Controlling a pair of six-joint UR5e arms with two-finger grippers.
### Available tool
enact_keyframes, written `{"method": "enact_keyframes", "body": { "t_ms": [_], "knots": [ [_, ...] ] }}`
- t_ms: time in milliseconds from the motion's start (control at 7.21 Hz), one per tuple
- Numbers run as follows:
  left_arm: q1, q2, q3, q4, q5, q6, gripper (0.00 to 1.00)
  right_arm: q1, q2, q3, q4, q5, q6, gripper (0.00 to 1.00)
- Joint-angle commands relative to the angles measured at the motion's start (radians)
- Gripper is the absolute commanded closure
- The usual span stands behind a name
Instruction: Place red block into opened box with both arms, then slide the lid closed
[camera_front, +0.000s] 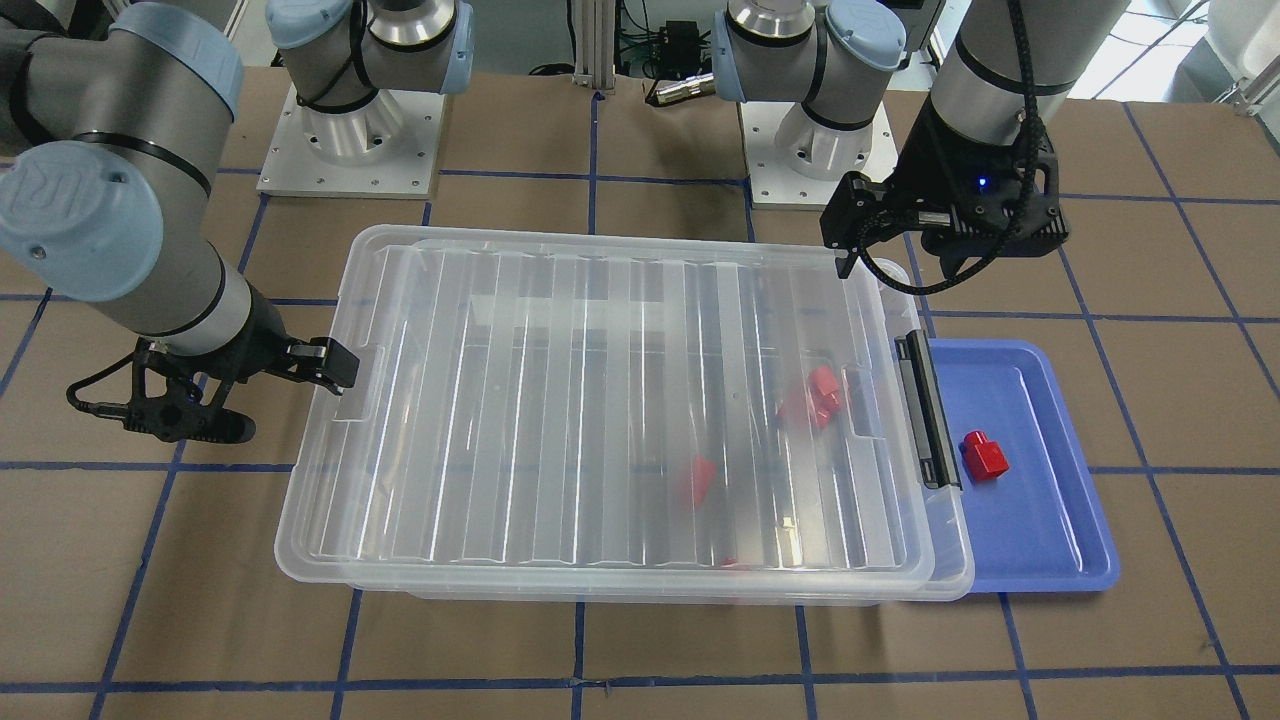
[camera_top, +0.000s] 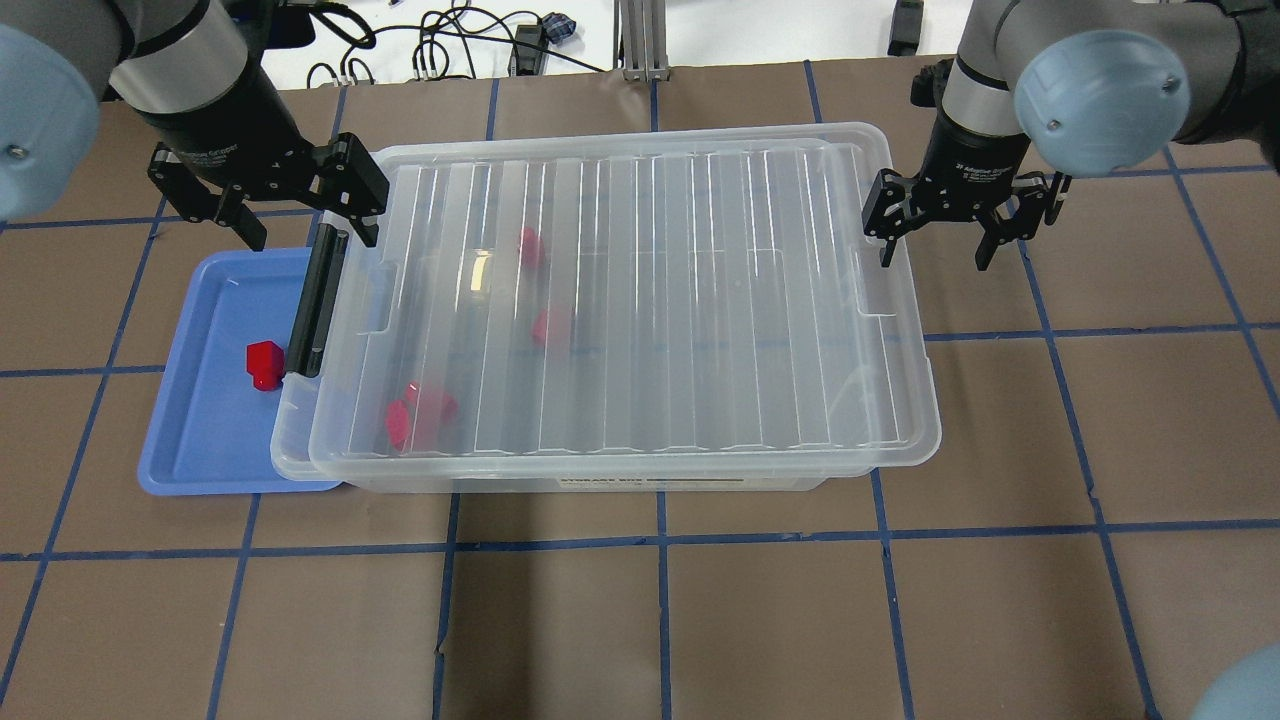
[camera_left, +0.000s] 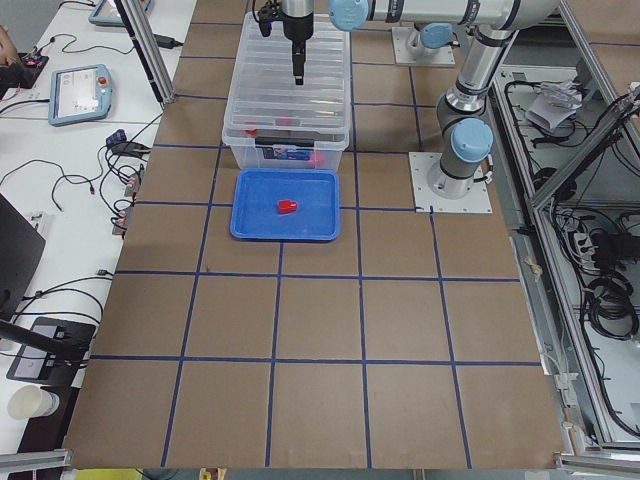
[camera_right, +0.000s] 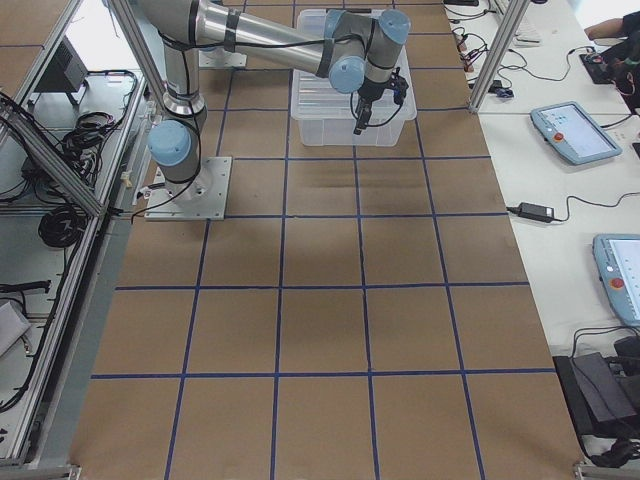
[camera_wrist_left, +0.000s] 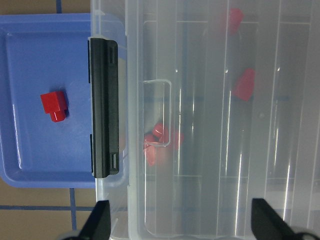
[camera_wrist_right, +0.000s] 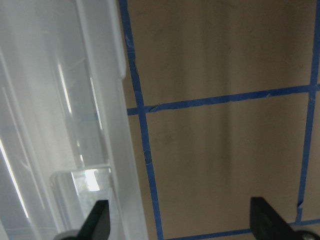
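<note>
One red block (camera_top: 263, 365) lies on the blue tray (camera_top: 200, 440), outside the box (camera_top: 290, 450). The ribbed clear lid (camera_top: 700, 300) covers nearly all of the box, offset slightly away from the black bar (camera_top: 315, 300). More red blocks (camera_top: 430, 410) show through the lid inside the box. My left gripper (camera_top: 300, 215) hangs open above the box's far corner at the bar end; its wrist view shows the red block (camera_wrist_left: 53, 106) and the bar (camera_wrist_left: 104, 105). My right gripper (camera_top: 935, 245) is open at the lid's opposite short end, one finger (camera_wrist_right: 97, 220) over the lid edge.
The blue tray (camera_front: 1050, 520) butts against the box's bar end. Brown table with blue tape lines (camera_top: 660, 540) surrounds the box. Arm bases (camera_front: 350, 130) stand behind it. Cables and tablets (camera_left: 80, 92) lie on side benches.
</note>
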Motion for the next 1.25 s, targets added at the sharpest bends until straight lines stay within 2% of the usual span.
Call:
{"method": "enact_keyframes", "body": {
  "t_ms": [0, 277, 555, 1109],
  "knots": [
    [0.0, -0.001, 0.01, -0.013, 0.004, 0.0, 0.0, 0.0, 0.01, 0.0, -0.003, -0.002, -0.002, 0.0],
    [0.008, -0.008, 0.015, -0.017, 0.007, -0.006, 0.0, -0.006, 0.01, 0.0, -0.005, -0.004, -0.003, 0.0],
    [0.028, 0.002, 0.019, -0.083, 0.011, 0.003, 0.0, -0.009, 0.012, 0.0, -0.011, -0.072, -0.097, 0.0],
    [0.031, 0.0, 0.022, -0.083, 0.013, -0.002, 0.0, -0.101, 0.012, 0.0, -0.006, -0.089, -0.149, 0.0]
  ]
}}
